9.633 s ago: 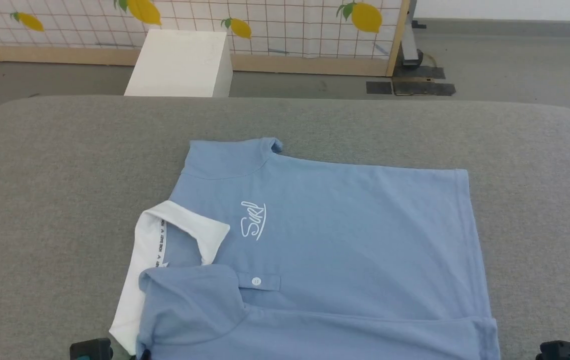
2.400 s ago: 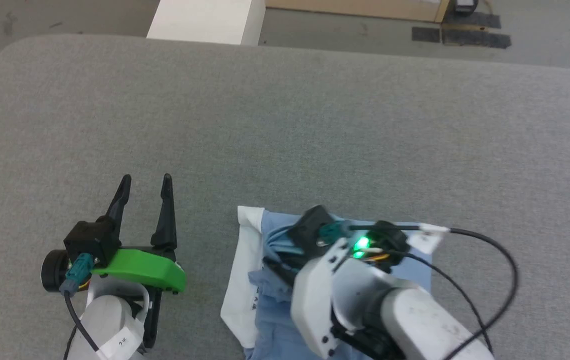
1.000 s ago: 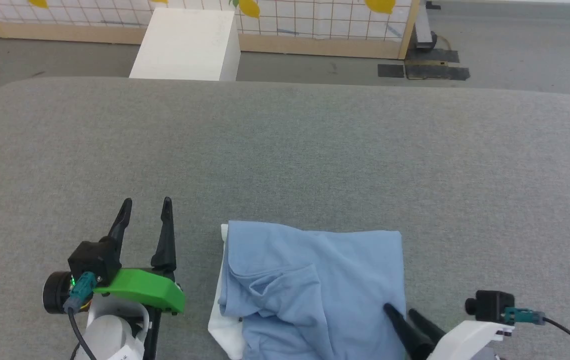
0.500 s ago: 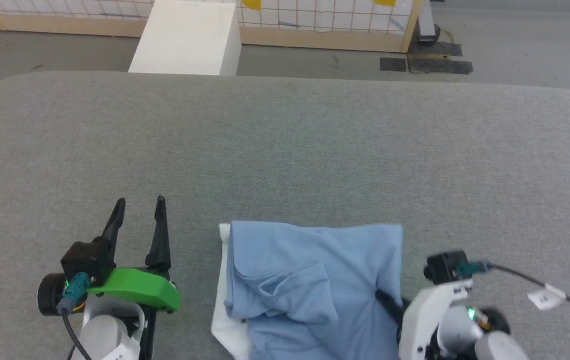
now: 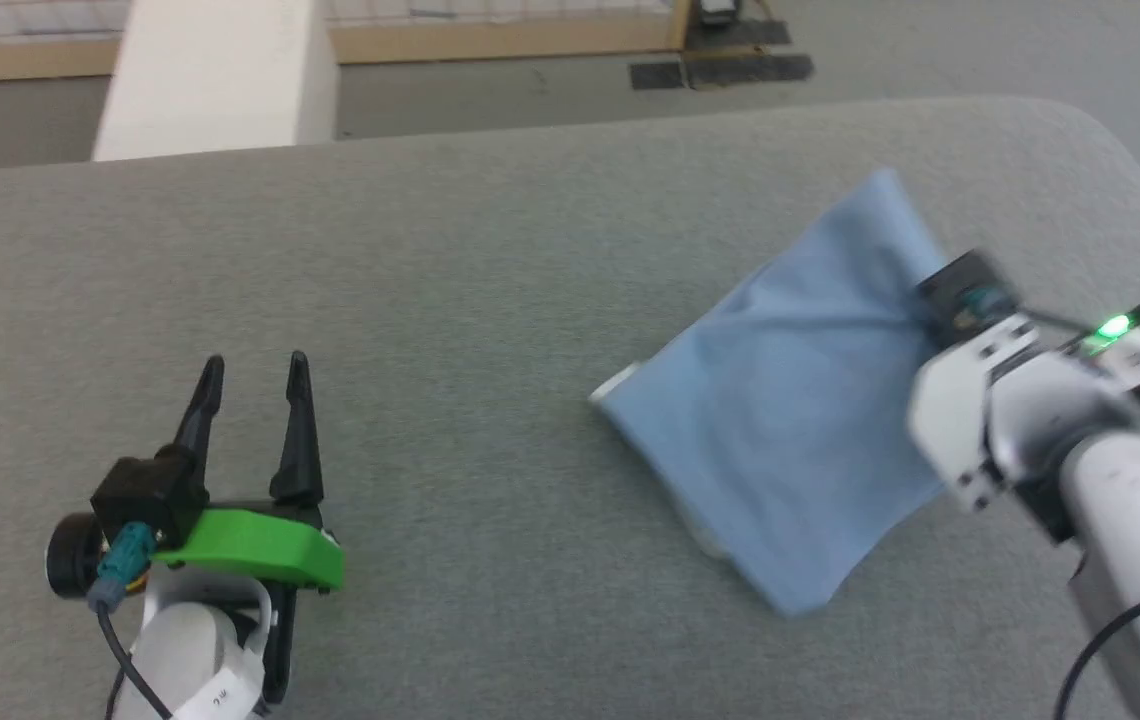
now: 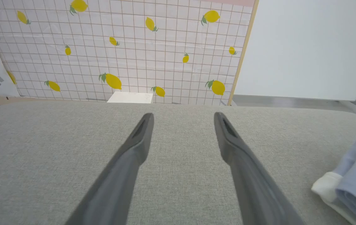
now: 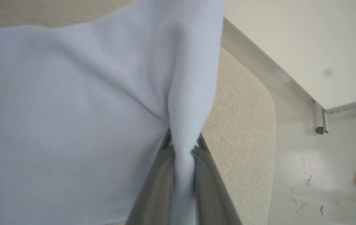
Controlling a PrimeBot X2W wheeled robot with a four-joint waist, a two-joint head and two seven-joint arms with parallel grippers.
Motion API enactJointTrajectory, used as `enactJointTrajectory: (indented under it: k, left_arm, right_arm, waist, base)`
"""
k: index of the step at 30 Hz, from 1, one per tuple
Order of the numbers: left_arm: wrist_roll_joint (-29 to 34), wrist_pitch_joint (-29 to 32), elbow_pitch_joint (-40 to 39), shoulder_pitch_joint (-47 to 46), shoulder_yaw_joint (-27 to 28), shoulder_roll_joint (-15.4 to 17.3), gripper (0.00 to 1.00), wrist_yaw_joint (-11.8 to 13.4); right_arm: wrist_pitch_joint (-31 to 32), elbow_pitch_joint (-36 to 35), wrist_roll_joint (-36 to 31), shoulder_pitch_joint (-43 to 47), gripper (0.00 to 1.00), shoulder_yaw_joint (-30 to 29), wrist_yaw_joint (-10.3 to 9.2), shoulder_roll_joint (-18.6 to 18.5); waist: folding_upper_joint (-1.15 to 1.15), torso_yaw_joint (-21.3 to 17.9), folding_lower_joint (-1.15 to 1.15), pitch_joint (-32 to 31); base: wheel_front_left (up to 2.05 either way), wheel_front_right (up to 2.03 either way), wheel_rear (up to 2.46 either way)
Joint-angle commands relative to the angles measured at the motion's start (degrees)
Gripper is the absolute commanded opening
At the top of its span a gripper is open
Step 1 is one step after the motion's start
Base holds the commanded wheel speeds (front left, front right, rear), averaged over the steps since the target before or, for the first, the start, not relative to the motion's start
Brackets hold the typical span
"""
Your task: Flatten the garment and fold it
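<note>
Garment [image 5: 790, 400]: light blue, folded into a rough oblong, on the right part of the grey padded table [image 5: 480, 250], near its rounded far right corner. Long axis slantwise in the head view, from a near corner low down to a far tip pointing up and away toward the table's far right edge. White collar edge [image 5: 615, 385] peeping out at the corner turned toward the left gripper [image 5: 255, 362]; same edge as a white roll under blue layers at the lower right of the left wrist view.

Right gripper [image 7: 182, 142]: clenched on a pinched ridge of the blue cloth at its far right edge, fabric bunched between the two fingers.

Left gripper: released, fingers spread wide with nothing between them, over bare table well apart from the cloth, pointing toward the far edge. White tag [image 5: 220, 690] on the left wrist, marks too blurred to read.

Beyond the table, white box [image 5: 220, 80] and lemon-printed screen [image 6: 134, 47]
</note>
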Motion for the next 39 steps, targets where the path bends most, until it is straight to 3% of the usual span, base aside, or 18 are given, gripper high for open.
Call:
enactJointTrajectory:
  k: [1, 6, 12, 26, 27, 28, 34, 39]
  left_arm:
    - [0.6, -0.2, -0.5, -1.2, -0.1, 0.6, 1.00, 0.0]
    - [1.4, -0.2, -1.9, -3.3, -0.4, 2.5, 1.00, -0.2]
    - [2.1, 0.7, -3.3, -5.4, -1.5, 4.4, 1.00, -0.3]
    - [2.1, 3.5, -7.0, -7.9, -2.6, 7.2, 1.00, -0.4]
    - [1.9, 3.4, -6.8, -7.8, -2.7, 7.1, 1.00, -0.3]
    - [1.8, 3.2, -6.4, -7.6, -2.8, 6.8, 1.00, -0.2]
    - [0.8, 1.4, -2.4, -6.8, -4.5, 4.1, 1.00, 0.0]
    - [-0.1, 0.2, 1.8, -5.8, -6.2, 1.6, 1.00, 0.1]
  right_arm:
    - [-0.5, 1.2, -0.5, -1.8, 0.00, -1.7, -0.11, -0.5]
    - [-3.7, 7.5, -2.8, -6.4, 0.00, -10.3, -0.11, -0.1]
    - [-9.3, 14.7, -7.6, -10.8, 0.00, -21.5, -0.11, 2.3]
    - [-19.5, 24.1, -22.6, -18.4, 0.02, -41.7, -0.11, 8.1]
    - [-20.3, 24.5, -23.2, -18.5, 0.46, -42.5, -0.11, 8.4]
    - [-21.2, 25.0, -23.7, -18.6, 1.00, -43.3, -0.11, 8.7]
    - [-27.5, 26.2, -21.6, -16.3, 1.00, -46.7, -0.11, 8.9]
    - [-34.8, 23.8, -13.1, -9.8, 1.00, -44.5, -0.11, 8.7]
  waist:
    - [0.37, -5.2, 0.00, 4.5]
    - [0.37, -9.4, 0.00, 8.8]
    - [0.37, -11.6, 0.00, 13.0]
    - [0.37, -8.9, 0.00, 18.4]
    - [0.37, -8.5, 0.00, 18.1]
    - [0.37, -8.0, 0.00, 17.5]
    - [0.37, -3.6, 0.00, 11.4]
    - [0.37, 1.0, 0.00, 4.7]
  base:
    - [0.00, 0.00, 0.00]
    - [0.00, 0.00, 0.00]
    - [0.00, 0.00, 0.00]
    - [0.00, 0.00, 0.00]
    - [0.00, 0.00, 0.00]
    - [0.00, 0.00, 0.00]
    - [0.00, 0.00, 0.00]
    - [0.00, 0.00, 0.00]
